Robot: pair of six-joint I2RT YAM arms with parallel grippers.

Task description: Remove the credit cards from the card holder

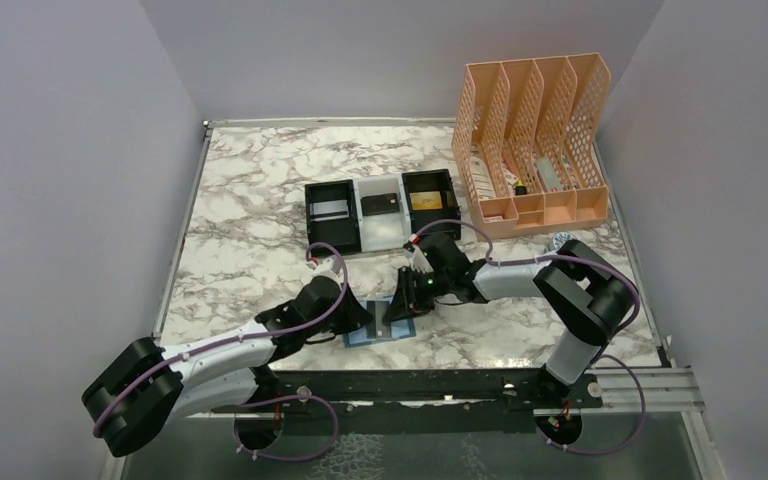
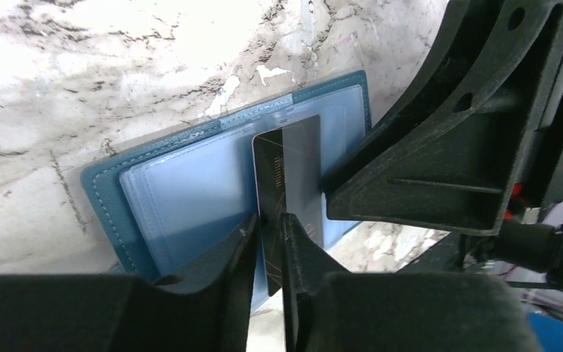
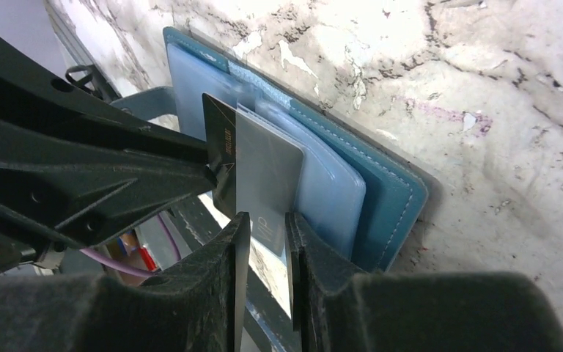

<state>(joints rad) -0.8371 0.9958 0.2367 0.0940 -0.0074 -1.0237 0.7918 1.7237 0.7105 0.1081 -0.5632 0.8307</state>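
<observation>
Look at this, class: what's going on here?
Both arms meet over the open card holder. The left gripper's jaws stand slightly apart at a dark card sticking up from it; the right gripper's jaws stand slightly apart around a grey card alongside. A silvery card, a black card and a gold card lie in the tray.

Top view: the left gripper [image 1: 364, 318] and right gripper [image 1: 398, 312] cover only part of the card holder [image 1: 360, 339]; most of it shows. The contents of the peach file rack [image 1: 535, 195] are too small to identify. Left wrist view: the near end of the black card [image 2: 289, 165] is hidden between the fingers [image 2: 234, 249], and the right gripper masks the holder's right panel.
</observation>
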